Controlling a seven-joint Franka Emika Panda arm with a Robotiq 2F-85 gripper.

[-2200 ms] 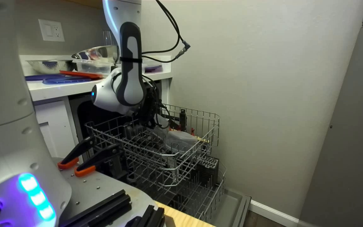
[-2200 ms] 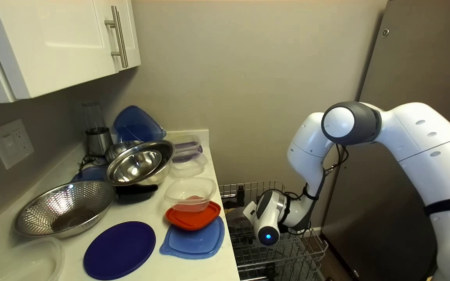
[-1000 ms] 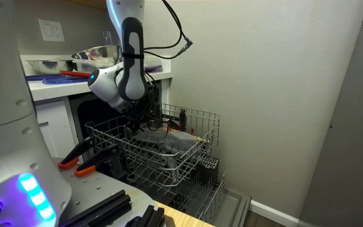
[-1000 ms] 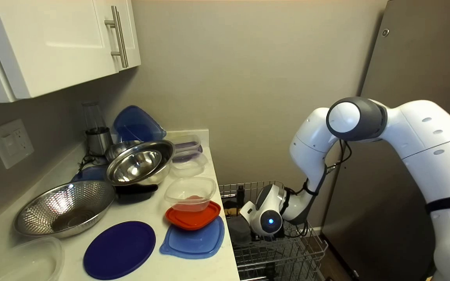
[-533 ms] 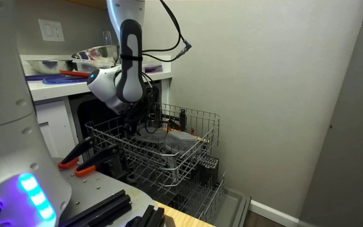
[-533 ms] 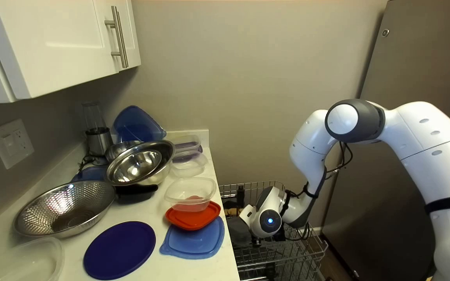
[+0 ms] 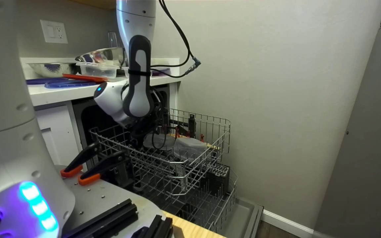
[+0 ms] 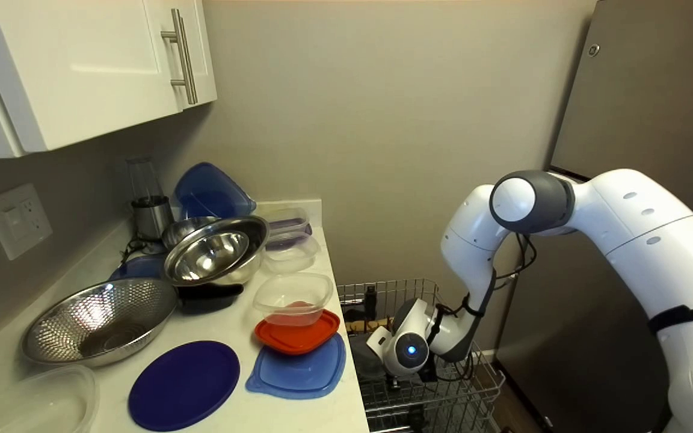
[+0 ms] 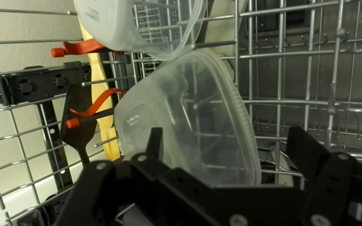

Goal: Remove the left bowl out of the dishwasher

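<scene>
Wrist view: gripper is hanging with jaws spread wide, pinching nothing. One finger is overlapping the left bowl, the other is standing past its rim; contact isn't showing. Bowl is tilting, base to the left in this view, rim to the right. My read: it's looking like thin plastic, so expecting light, springy, slick, hardly fragile. I'd be taking the rim wall, one finger inside, one outside, squeezing softly. Counting two bowls (right bowl lying farther off), one black spatula, two red pieces.

In an exterior view: left bowl is sitting in the upper rack of the dishwasher, right bowl just beside it. Counting two racks, two orange-tipped clamps. Jaws are blending into the dark.

In an exterior view: what I'm taking for the left bowl is showing grey between counter and arm. Counter is carrying one red lid, at least three blue lids, at least four clear tubs. Jaws aren't showing.
</scene>
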